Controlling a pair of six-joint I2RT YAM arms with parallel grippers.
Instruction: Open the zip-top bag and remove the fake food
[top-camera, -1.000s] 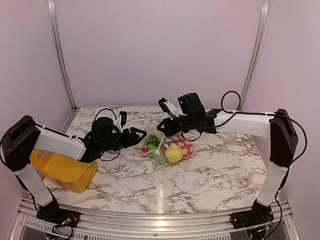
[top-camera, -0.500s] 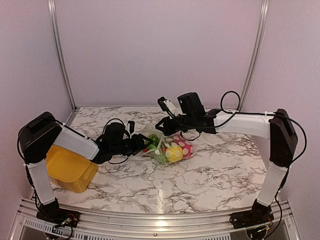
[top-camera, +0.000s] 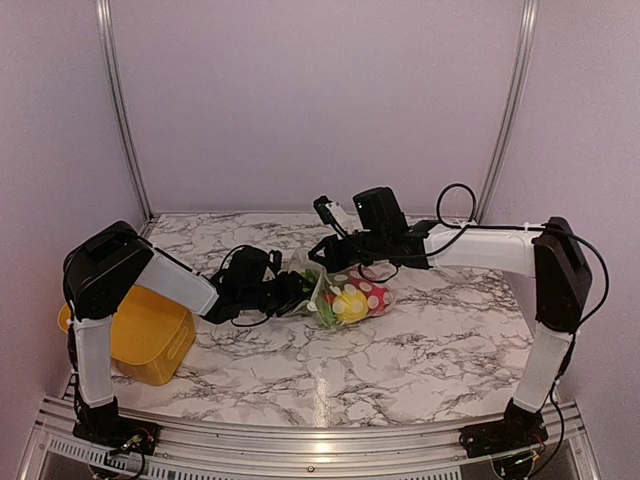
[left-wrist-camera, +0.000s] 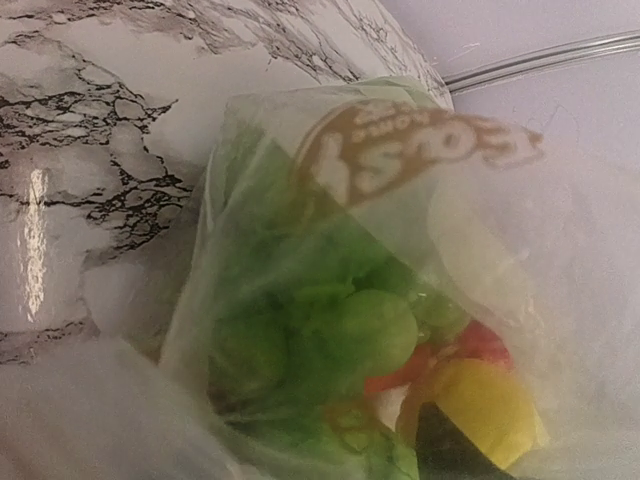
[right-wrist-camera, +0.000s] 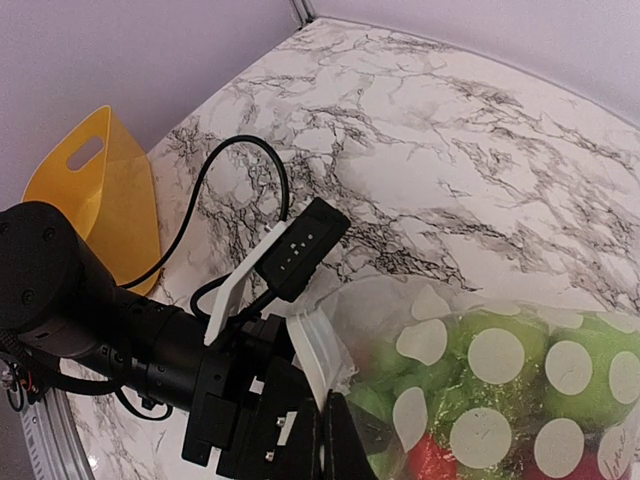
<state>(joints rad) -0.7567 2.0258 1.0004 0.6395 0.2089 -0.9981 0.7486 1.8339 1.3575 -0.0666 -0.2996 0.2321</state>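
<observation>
The zip-top bag (top-camera: 352, 290), clear with pale polka dots, lies mid-table with its mouth facing left. The fake food (top-camera: 349, 304) shows through it: green, red and yellow pieces. My right gripper (top-camera: 322, 256) is shut on the bag's upper zip edge and holds the mouth up; in the right wrist view its fingertips (right-wrist-camera: 335, 440) pinch the white zip strip of the bag (right-wrist-camera: 480, 360). My left gripper (top-camera: 298, 292) is open and pushed into the bag's mouth. The left wrist view looks inside the bag (left-wrist-camera: 420, 170) at green food (left-wrist-camera: 370, 330), with one dark fingertip (left-wrist-camera: 455, 448) beside a yellow piece.
A yellow plastic basket (top-camera: 140, 335) stands at the left table edge, partly behind my left arm; it also shows in the right wrist view (right-wrist-camera: 100, 190). Marble tabletop (top-camera: 400, 370) lies in front of the bag. Metal frame rails run along the back wall.
My left arm has reached rightward, and its gripper has gone from beside the bag into the bag's mouth. My right gripper has kept its hold on the zip edge, almost still.
</observation>
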